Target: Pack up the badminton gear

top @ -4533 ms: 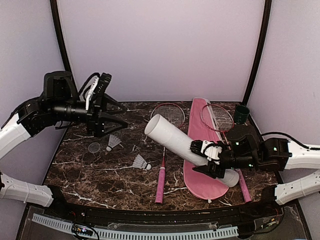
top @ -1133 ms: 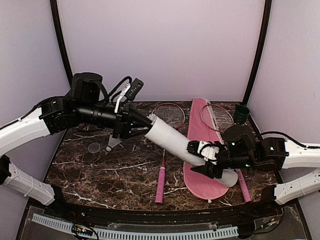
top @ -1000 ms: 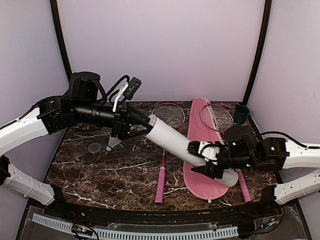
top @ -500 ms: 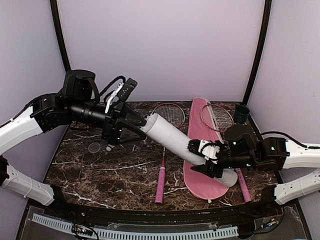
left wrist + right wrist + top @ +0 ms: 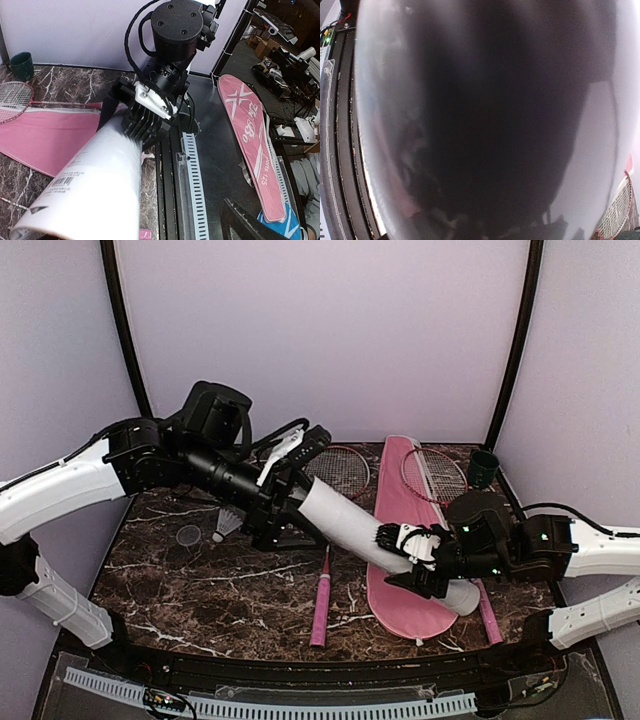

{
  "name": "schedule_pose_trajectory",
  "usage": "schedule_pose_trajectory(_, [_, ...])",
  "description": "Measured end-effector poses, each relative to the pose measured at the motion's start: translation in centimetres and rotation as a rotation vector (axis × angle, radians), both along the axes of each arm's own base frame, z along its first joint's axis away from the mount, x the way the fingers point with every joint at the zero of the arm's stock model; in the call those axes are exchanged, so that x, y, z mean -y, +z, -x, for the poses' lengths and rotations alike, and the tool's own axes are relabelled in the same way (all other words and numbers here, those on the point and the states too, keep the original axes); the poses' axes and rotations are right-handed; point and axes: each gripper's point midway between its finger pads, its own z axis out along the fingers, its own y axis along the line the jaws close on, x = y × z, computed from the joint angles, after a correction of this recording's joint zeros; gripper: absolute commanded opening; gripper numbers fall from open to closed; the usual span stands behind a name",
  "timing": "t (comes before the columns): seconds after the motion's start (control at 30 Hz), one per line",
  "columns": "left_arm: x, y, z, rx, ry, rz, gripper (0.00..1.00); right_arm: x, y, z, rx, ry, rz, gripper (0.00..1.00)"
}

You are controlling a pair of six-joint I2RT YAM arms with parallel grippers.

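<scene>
Left tool [image 5: 292, 512] is spread wide with nothing in it that I can see. The left wrist view catches only one of its fingers [image 5: 245, 227], way off to the side. It's hovering right at the raised open mouth of the tube [image 5: 345, 525].

One shuttlecock [image 5: 224, 527] sits on the table [image 5: 180, 580] behind that tool, off toward its arm's side and half hidden. I'd guess feathers like that weigh nothing and crush easily, so pinch it lightly low on the skirt near the cork, and send it into the tube cork first.

From the left tool's tips the tube slants down to the right tool [image 5: 412, 558], which is clamped around the body near the low end. The right wrist view is just a dark blur, so I'm going by the other two views. Cardboard like that is probably light and stiff but dents if squeezed. Gripping around the body looks right to me, since a pinched rim would go oval.

A racket [image 5: 322, 605] lies under the tube between the two tools, pink handle toward the arms. It's probably light and rigid, and the wrapped handle should be the grippy place to take it, not the strings.

The pink bag [image 5: 395, 490] lies flat under the right tool. It looks soft and floppy, so the opening will need holding. The second racket [image 5: 435, 475] is beyond that tool, its head on the bag.
</scene>
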Motion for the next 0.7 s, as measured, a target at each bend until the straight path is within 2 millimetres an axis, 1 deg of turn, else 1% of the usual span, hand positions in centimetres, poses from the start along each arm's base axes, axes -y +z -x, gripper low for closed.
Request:
schedule_pose_trajectory(0.13, [0.8,-1.2,0.3,-0.023,-0.032,-0.026,0.86,0.5,-0.7,0.2,-0.012,-0.003,0.034,0.29])
schedule_pose_trajectory(0.23, [1.1,-1.8,0.4,-0.042,-0.049,-0.033,0.88,0.7,-1.1,0.2,-0.016,-0.006,0.046,0.29])
schedule_pose_trajectory(0.3, [1.1,-1.7,0.5,-0.043,-0.052,-0.032,0.9,0.7,-1.2,0.2,-0.016,-0.006,0.047,0.29])
schedule_pose_trajectory(0.43, [0.7,-1.3,0.5,-0.035,-0.047,-0.017,0.91,0.7,-1.0,0.1,-0.011,-0.01,0.041,0.29])
schedule_pose_trajectory(0.5, [0.0,-0.9,0.2,-0.03,-0.03,-0.001,0.91,0.5,-0.8,0.0,-0.006,-0.011,0.031,0.29])
schedule_pose_trajectory(0.57, [-1.2,-0.1,-0.1,-0.03,-0.001,0.021,0.91,0.4,-0.5,-0.1,0.0,-0.012,0.017,0.29])
schedule_pose_trajectory(0.63, [-2.7,0.9,-0.7,-0.024,0.038,0.047,0.91,0.2,-0.2,-0.2,0.004,-0.014,0.003,0.29])
schedule_pose_trajectory(0.7, [-4.5,2.7,-1.2,-0.007,0.084,0.091,0.9,0.0,0.0,-0.3,0.009,-0.015,-0.011,0.29])
